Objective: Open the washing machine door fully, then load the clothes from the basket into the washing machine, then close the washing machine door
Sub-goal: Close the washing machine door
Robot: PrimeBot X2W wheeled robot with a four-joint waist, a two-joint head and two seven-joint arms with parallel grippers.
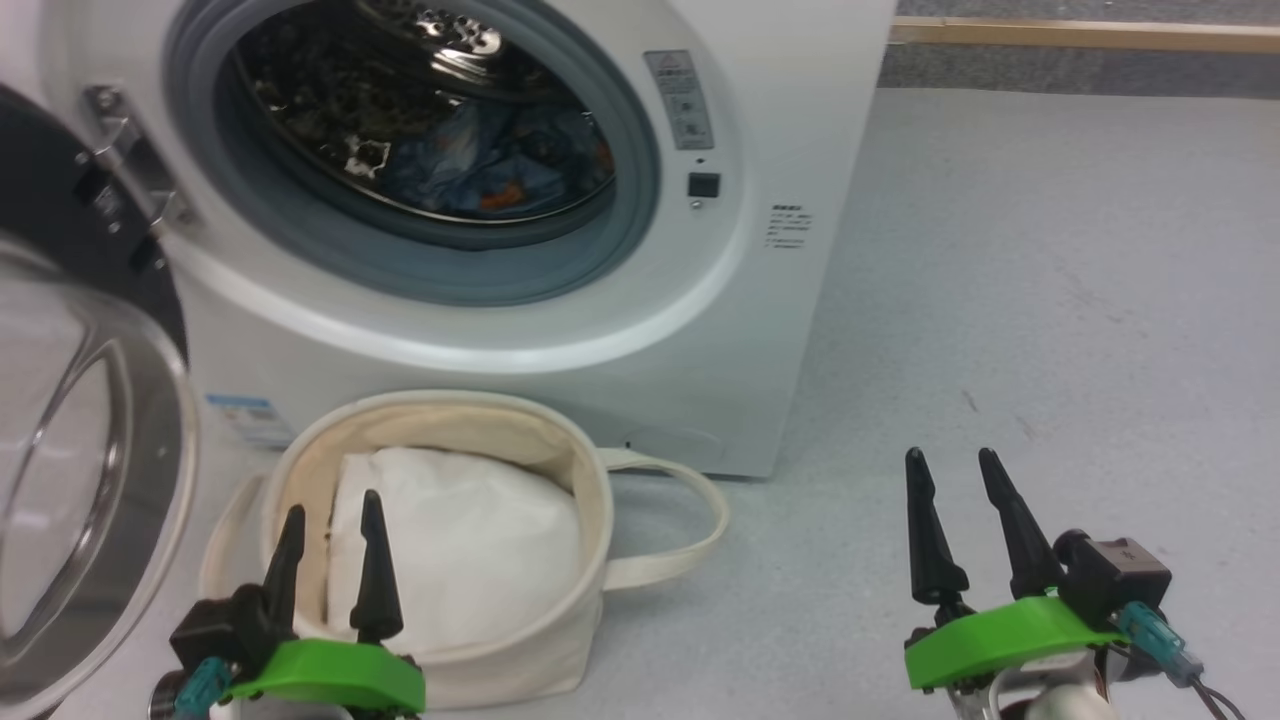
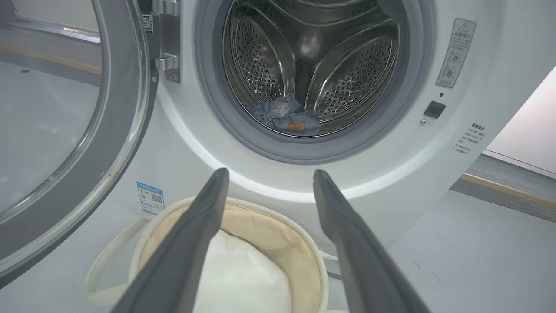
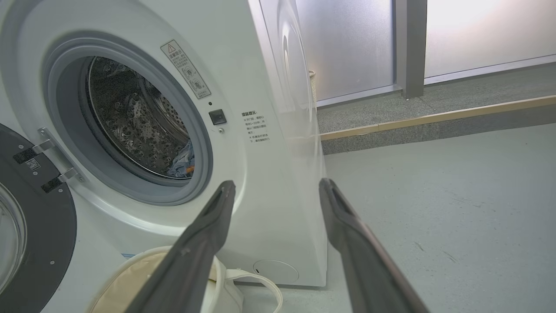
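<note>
The white washing machine point(image 1: 780, 200) stands ahead with its door point(image 1: 70, 480) swung wide open to the left, glass bowl facing me. Blue clothes with orange spots point(image 1: 500, 165) lie at the bottom of the steel drum, seen too in the left wrist view as clothes point(image 2: 284, 115). The cream basket point(image 1: 565, 450) sits on the floor before the washer and holds a plain white bundle point(image 1: 460, 550). My left gripper point(image 1: 330, 510) hovers open over the basket's near rim. My right gripper point(image 1: 955, 465) is open above bare floor, right of the basket.
Grey floor point(image 1: 1050, 300) spreads to the right of the washer. A wooden strip point(image 1: 1080, 35) runs along the far wall. The basket's loop handle point(image 1: 690, 520) sticks out to the right. The door hinge point(image 1: 125, 150) sits at the opening's left.
</note>
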